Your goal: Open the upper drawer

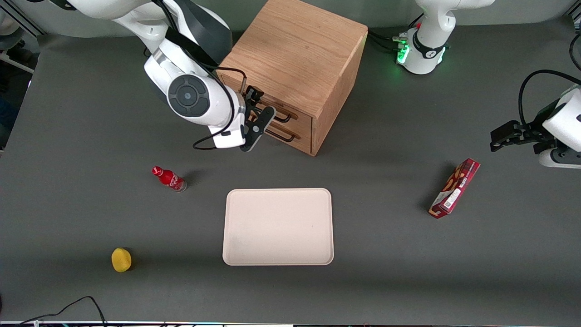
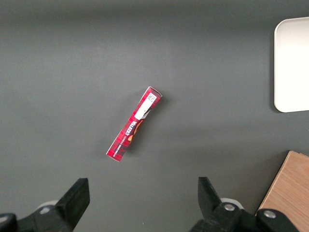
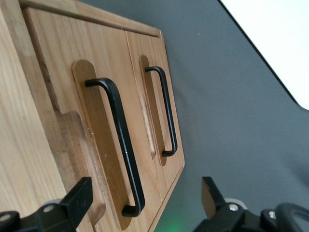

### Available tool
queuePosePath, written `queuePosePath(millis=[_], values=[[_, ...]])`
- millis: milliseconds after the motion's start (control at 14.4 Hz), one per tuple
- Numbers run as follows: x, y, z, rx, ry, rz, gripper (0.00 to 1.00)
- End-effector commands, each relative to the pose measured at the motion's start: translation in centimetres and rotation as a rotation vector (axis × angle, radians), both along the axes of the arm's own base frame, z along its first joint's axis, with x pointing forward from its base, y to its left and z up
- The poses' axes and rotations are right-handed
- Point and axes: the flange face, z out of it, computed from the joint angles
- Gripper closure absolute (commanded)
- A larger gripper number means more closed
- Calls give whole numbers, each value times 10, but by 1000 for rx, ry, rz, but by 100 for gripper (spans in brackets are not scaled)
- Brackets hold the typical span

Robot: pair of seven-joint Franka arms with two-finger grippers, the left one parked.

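Tool (image 1: 259,119) spread wide before upper drawer (image 3: 104,145), bare table (image 1: 386,150) alongside.

Wooden cabinet (image 1: 295,68) on the dark counter (image 1: 386,254), upper drawer (image 1: 283,114) shut above the lower one (image 1: 286,134). Claw (image 1: 259,119) just in front of the drawer fronts, fingers apart — well above the upper handle. Nearer the camera: cream tray (image 1: 278,227), red bottle (image 1: 169,178), yellow object (image 1: 121,260) — red box (image 1: 455,188) toward the parked arm's end.
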Motion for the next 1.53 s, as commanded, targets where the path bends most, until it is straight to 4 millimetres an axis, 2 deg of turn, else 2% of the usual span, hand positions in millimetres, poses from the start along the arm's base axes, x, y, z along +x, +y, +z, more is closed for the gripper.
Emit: queuePosePath(millis=[0,278,487,974,1461], values=[[-1,0,-16,4,3,45,0],[0,2,-25,5,-15,46,0],[-1,4,-46,9,21,41,0],[-9,5,-56,20,72,27,0],[-11,16,-64,39,82,0,0]])
